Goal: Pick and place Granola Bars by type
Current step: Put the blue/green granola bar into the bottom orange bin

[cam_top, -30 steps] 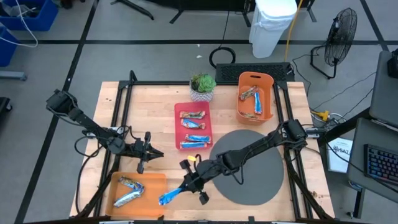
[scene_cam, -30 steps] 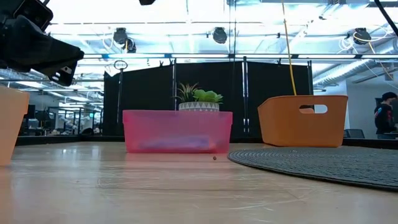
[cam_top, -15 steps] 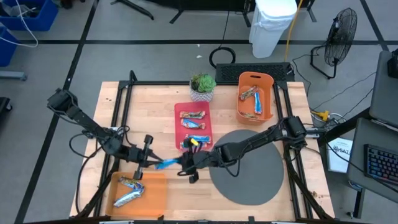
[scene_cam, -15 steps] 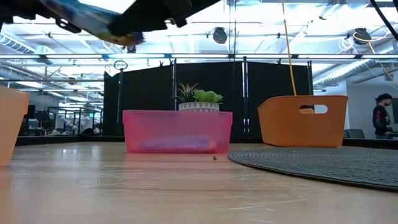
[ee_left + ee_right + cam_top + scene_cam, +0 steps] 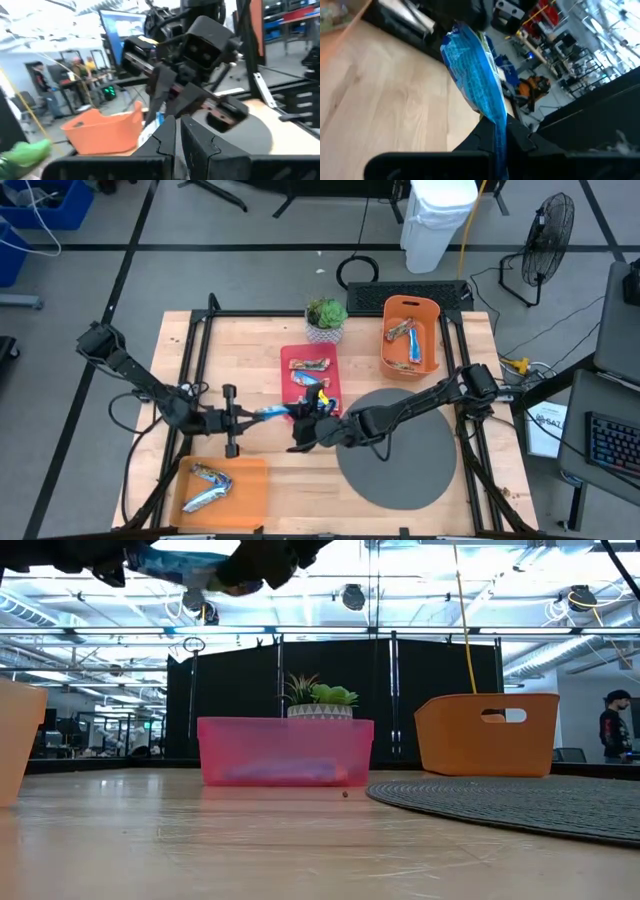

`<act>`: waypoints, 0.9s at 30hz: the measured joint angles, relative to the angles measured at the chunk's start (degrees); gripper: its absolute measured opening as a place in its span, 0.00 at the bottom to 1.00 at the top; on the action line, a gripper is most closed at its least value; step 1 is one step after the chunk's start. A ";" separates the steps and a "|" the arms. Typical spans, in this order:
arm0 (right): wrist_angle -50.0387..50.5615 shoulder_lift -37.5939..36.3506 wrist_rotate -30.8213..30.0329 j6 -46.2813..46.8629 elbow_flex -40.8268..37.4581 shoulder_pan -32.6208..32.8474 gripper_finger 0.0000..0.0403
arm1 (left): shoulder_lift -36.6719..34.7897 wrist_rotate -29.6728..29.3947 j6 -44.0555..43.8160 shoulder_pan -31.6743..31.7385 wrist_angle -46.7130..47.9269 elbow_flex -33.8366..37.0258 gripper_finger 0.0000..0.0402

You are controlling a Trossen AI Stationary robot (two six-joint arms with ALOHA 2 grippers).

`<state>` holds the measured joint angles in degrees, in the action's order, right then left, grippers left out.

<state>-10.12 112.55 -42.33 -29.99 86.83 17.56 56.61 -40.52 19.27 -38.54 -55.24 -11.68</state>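
Flanking blue bar (image 5: 272, 413) midair: red tray (image 5: 331, 381), front left orange tray.

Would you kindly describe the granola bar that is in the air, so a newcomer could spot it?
Start at the pink rectangular tray mid-table. Just off its front left corner, the blue-and-white wrapped granola bar hangs between the left gripper and the right gripper. Every other bar lies in a tray.

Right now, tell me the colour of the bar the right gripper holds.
Blue with white print; the bar in the right gripper shows best in the right wrist view.

Two black jointed arms (image 5: 140, 385), loose dark cables, yellow tag near one wrist.
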 joint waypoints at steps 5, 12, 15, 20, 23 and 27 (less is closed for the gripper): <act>-4.22 0.00 0.23 -2.22 0.00 -0.27 0.01 | -0.01 -1.57 5.76 -0.16 -5.29 0.00 0.09; -18.54 0.00 8.67 -1.49 -5.77 -4.69 0.01 | -0.01 -1.59 7.23 -0.22 -7.03 0.00 0.09; -25.88 -0.19 13.78 1.56 -10.23 -7.48 0.01 | 0.01 -1.74 8.15 -0.62 -8.24 0.00 0.08; -35.37 -2.74 21.51 7.76 -18.06 -11.77 0.01 | 0.01 -1.63 12.97 -1.62 -11.51 0.00 0.02; -44.90 -4.29 26.10 10.53 -23.09 -13.82 0.01 | -0.01 -1.67 13.05 -1.46 -12.28 0.00 0.04; -58.59 -4.61 33.05 13.33 -29.33 -15.92 0.01 | 0.05 -1.76 10.58 0.45 -11.88 0.00 0.08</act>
<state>-68.71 107.94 -9.28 -16.66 57.50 1.64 56.65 -42.28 29.85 -38.09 -67.11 -11.68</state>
